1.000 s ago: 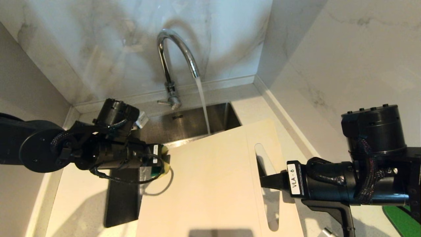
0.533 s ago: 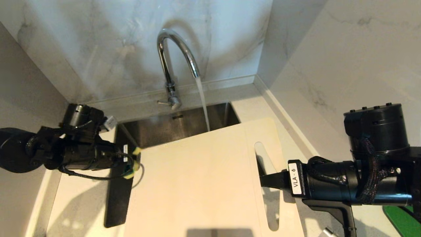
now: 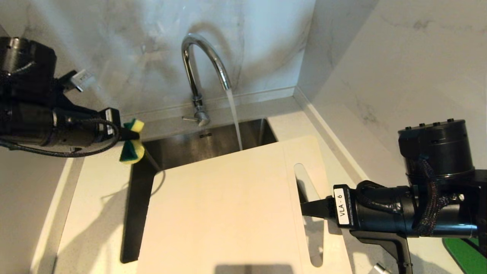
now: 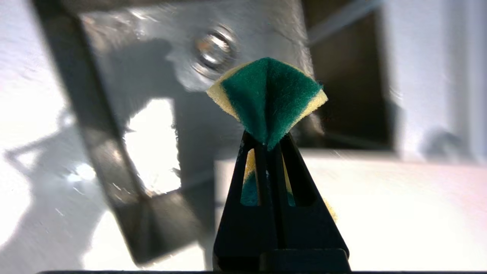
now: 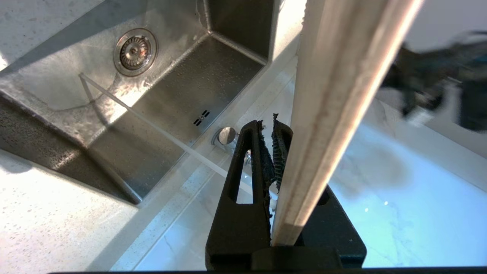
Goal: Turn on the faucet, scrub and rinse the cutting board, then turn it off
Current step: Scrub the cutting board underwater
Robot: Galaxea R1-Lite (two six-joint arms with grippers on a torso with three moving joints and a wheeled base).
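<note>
I judged the cutting board (image 3: 228, 205) to be thin, stiff and light for its size, and likely slippery when wet, so a firm pinch on its edge beside the handle slot (image 3: 308, 213) looked like the right place to hold it. The right end effector (image 3: 310, 208) held it exactly there: in the right wrist view its jaws were nearly closed on the board's edge (image 5: 323, 125). The board was held tilted over the sink (image 3: 213, 142), with its far edge near the falling water (image 3: 235, 121) and its near end extending over the counter (image 3: 95, 213).

The faucet (image 3: 201, 68) stood behind the sink with water running from its spout into the basin; its side lever (image 3: 188, 118) pointed toward the left.

The left end effector (image 3: 131, 135) was closed tight on a green and yellow sponge (image 3: 132, 146), which was soft enough to fold into a fan shape between the jaws (image 4: 266, 99). It hung above the counter at the sink's far left corner, clear of the board's left edge and not touching it. I judged that the sponge had to be brought back across onto the board's upper face to scrub.
</note>
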